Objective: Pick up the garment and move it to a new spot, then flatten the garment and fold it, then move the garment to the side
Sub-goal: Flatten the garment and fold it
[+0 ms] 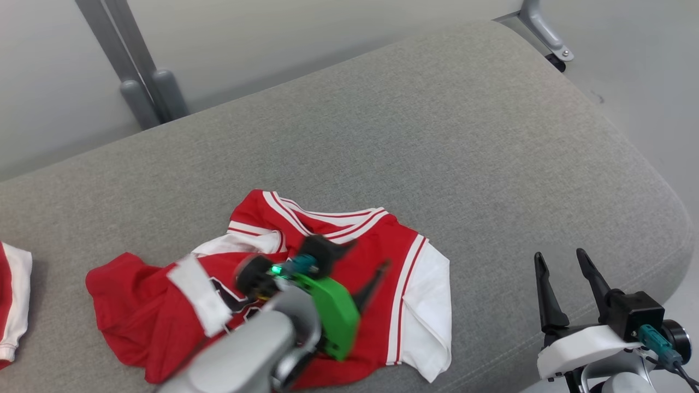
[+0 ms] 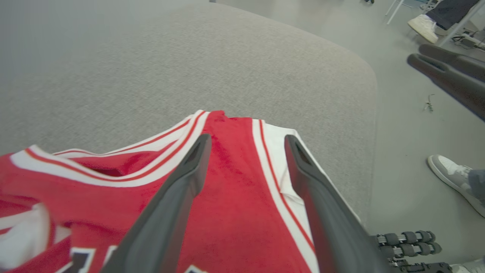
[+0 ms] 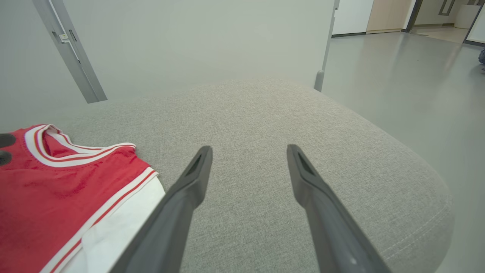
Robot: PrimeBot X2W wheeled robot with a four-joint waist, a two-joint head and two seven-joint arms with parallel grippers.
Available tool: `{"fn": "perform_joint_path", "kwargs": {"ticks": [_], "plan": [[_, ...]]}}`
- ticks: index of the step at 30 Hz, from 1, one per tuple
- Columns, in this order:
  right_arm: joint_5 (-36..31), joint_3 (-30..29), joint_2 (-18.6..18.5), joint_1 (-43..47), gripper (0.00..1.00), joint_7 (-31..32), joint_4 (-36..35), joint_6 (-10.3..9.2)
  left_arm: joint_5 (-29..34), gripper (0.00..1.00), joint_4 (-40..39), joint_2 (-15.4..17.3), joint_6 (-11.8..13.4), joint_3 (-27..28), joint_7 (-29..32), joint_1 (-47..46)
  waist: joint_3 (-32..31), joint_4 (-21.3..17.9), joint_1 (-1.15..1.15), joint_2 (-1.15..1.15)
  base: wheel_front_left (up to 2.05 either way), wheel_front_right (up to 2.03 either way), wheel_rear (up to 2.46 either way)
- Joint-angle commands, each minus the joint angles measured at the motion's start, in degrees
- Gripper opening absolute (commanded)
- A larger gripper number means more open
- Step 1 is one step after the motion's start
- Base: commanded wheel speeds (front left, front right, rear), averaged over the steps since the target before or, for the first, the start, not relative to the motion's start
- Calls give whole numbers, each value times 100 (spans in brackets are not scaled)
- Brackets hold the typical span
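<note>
Red jersey (image 1: pixel 382 245) with white, red-striped trim lies crumpled on a grey fabric cushion (image 1: pixel 437 136), toward 7 o'clock in the head view. Its striped collar is bunched at 12 o'clock of the heap, a white side panel runs down the 3 o'clock edge, and a rumpled red lobe spreads out to 9 o'clock. Part of a dark print with a white outline shows near the middle, beside a white band. The left end effector (image 1: pixel 367 256) is over the middle of the jersey, blurred in the head view, with a green housing behind its fingers. In the left wrist view its two dark fingers stand wide apart with nothing pinched between them, tips pointing to 12 o'clock over red cloth and the striped side trim; whether they touch the fabric I cannot tell. The right end effector (image 1: pixel 560 254) sits at 4 o'clock in the head view, above the bare cushion near its rounded front corner, well apart from the jersey, its fingers also spread and empty. A second red-and-white cloth (image 1: pixel 13 300) shows at the 9 o'clock edge. Grey metal posts (image 1: pixel 147 93) rise beyond the cushion at 11 o'clock. A person's shoe (image 2: pixel 451 170) rests on the floor at 3 o'clock in the left wrist view.
</note>
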Motion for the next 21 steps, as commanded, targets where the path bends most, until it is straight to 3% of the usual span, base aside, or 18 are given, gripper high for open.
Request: {"fn": "perform_joint_path", "kwargs": {"ticks": [1, 4, 6, 7, 10, 15, 16, 17, 19, 21], "plan": [[-34, 22, 6, 15, 100, -19, -14, -1, -110, 100, -38, 348, 208, 170, 181, -123, -47, 114, 0, 0, 0, 0, 0], [-33, 79, 11, 8, 100, -19, -13, -1, -235, 100, -143, 1006, 570, 409, 813, -228, -51, 178, 0, 0, 0, 0, 0], [-21, 85, 9, 7, 100, -19, -13, -1, -390, 100, -200, 1299, 622, 508, 1205, -274, -24, 228, 0, 0, 0, 0, 0], [-22, 101, 10, 1, 100, -19, -2, -1, -436, 100, -232, 1405, 528, 460, 1377, -295, -13, 239, 0, 0, 0, 0, 0], [-15, 126, 10, -63, 100, -19, 10, -1, -647, 100, -223, 1490, 269, 451, 1736, -355, 70, 263, 0, 0, 0, 0, 0], [10, 205, 12, -218, 100, -19, 27, -1, -722, 100, 397, 1100, 126, 442, 1661, -515, 238, 229, 0, 0, 0, 0, 0], [13, 231, 12, -252, 100, -19, 37, -1, -760, 56, 621, 990, 71, 412, 1679, -517, 269, 204, 0, 0, 0, 0, 0], [21, 259, 10, -277, 100, -19, 44, -1, -792, 0, 798, 912, 41, 404, 1688, -537, 294, 178, 0, 0, 0, 0, 0], [41, 288, -9, -320, 100, -19, 50, -1, -824, 0, 1134, 771, -62, 372, 1727, -615, 344, 129, 0, 0, 0, 0, 0], [53, 274, -30, -346, 100, -19, 44, -1, -803, 0, 1386, 643, 33, 508, 1484, -794, 389, 100, 0, 0, 0, 0, 0]]}}
